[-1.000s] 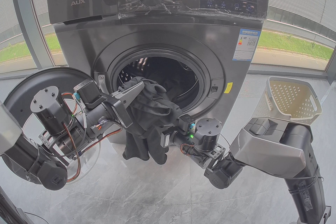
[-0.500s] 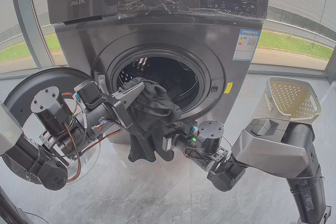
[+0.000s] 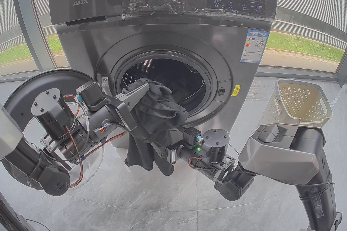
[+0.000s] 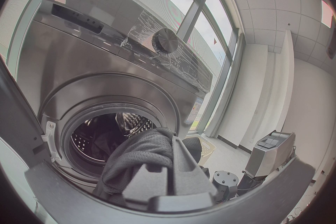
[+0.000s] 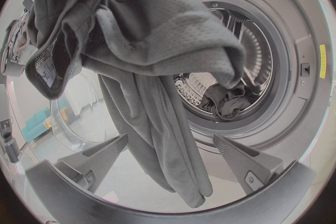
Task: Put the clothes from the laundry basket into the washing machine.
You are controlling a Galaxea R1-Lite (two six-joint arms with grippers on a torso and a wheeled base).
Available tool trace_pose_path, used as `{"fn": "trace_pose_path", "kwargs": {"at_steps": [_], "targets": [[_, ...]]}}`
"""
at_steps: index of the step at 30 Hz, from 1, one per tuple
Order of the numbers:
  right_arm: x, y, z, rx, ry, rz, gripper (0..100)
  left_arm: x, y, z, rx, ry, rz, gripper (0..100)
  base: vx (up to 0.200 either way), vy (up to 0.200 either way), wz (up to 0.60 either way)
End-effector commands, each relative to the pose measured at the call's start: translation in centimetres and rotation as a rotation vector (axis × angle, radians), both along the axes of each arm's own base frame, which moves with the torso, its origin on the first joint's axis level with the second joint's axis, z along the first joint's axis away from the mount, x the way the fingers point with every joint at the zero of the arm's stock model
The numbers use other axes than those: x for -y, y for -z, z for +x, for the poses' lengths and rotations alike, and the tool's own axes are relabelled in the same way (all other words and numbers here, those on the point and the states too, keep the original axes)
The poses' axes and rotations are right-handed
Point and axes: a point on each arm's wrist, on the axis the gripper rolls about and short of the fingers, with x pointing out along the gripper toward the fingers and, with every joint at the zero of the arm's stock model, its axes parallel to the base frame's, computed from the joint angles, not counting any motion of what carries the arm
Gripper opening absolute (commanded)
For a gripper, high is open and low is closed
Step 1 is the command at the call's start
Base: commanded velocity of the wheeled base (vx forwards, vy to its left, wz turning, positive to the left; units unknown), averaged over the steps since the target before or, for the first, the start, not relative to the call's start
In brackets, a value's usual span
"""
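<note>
A dark grey mesh garment [image 3: 155, 109] is bunched in my left gripper [image 3: 139, 92], which is shut on it just in front of the washing machine's open drum [image 3: 180, 80]. Its tail hangs down toward the floor. In the left wrist view the garment [image 4: 140, 154] bulges over the gripper [image 4: 175, 165]. My right gripper [image 5: 169, 139] sits lower and is open, with the hanging tail [image 5: 164, 137] between its spread fingers [image 5: 241, 158] and apart from both. Another dark piece of clothing [image 5: 227, 98] lies inside the drum.
The round washer door [image 3: 47, 83] stands swung open at the left, behind my left arm. A cream laundry basket [image 3: 301, 101] stands on the floor to the right of the machine. Grey tiled floor [image 3: 144, 199] lies in front.
The right arm has sunk slightly and the garment's hanging tail has swung and now hangs lower at the left. The left gripper has barely moved and keeps its hold.
</note>
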Motion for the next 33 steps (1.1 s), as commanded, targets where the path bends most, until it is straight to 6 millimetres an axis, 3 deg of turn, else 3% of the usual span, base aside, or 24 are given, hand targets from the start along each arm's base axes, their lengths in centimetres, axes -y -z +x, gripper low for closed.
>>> {"fn": "trace_pose_path", "kwargs": {"at_steps": [1, 6, 11, 12, 18, 27, 30, 31, 33], "targets": [[-0.7, 0.6, 1.0, 0.013, 0.002, 0.003, 100, 0.0, -0.1, -0.1, 0.002, 0.001, -0.002, 0, 0.0, 0.0, 0.0], [-1.4, -0.3, 2.3, 0.056, 0.019, 0.04, 100, 0.0, -0.1, -0.1, 0.002, 0.001, -0.002, 0, 0.0, 0.0, 0.0], [-1.5, -0.3, 2.2, 0.065, 0.024, 0.049, 100, 0.0, 0.0, -0.1, 0.0, 0.001, -0.001, 0, 0.0, 0.0, 0.0], [-1.6, -0.7, 2.1, 0.072, 0.024, 0.057, 0, 0.0, 0.1, 0.0, -0.003, 0.001, 0.001, 0, 0.0, 0.0, 0.0], [-1.4, -2.4, 1.5, 0.095, 0.019, 0.09, 0, -0.3, 0.5, 0.3, -0.015, -0.009, 0.008, 0, 0.0, 0.0, 0.0], [1.0, -5.4, -0.8, 0.079, 0.069, 0.099, 0, -0.3, 1.0, 0.5, -0.035, -0.014, 0.015, 0, 0.0, 0.0, 0.0], [2.7, -6.3, -2.7, 0.045, 0.076, 0.069, 0, -0.5, 1.0, 0.6, -0.048, -0.013, 0.0, 0, 0.0, 0.0, 0.0], [3.1, -6.3, -3.1, 0.036, 0.076, 0.06, 0, -0.5, 0.9, 0.5, -0.048, -0.007, -0.004, 100, 0.0, 0.0, 0.0], [3.3, -6.3, -3.3, 0.029, 0.077, 0.053, 0, -0.6, 1.0, 0.5, -0.053, -0.008, -0.005, 100, 0.0, 0.0, 0.0]]}}
